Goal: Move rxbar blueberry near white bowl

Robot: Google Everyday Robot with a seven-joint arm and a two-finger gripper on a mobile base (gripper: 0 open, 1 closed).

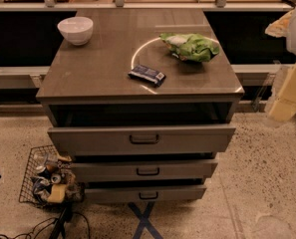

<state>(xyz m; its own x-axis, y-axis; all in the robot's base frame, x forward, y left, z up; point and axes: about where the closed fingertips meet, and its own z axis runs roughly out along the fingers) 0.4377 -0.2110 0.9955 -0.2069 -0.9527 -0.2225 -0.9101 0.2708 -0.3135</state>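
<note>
The rxbar blueberry (147, 75), a flat dark blue bar with pale print, lies near the front middle of the grey cabinet top (102, 59). The white bowl (75, 30) stands upright at the far left corner of the top, well apart from the bar. My gripper (286, 101) is a pale blurred shape at the right edge of the view, off the cabinet's right side and far from the bar. It holds nothing that I can see.
A green and white snack bag (191, 46) lies at the right rear of the top. Three drawers (143, 139) stand pulled out below, stepped. A wire basket of clutter (47, 180) and cables sit on the floor at the left.
</note>
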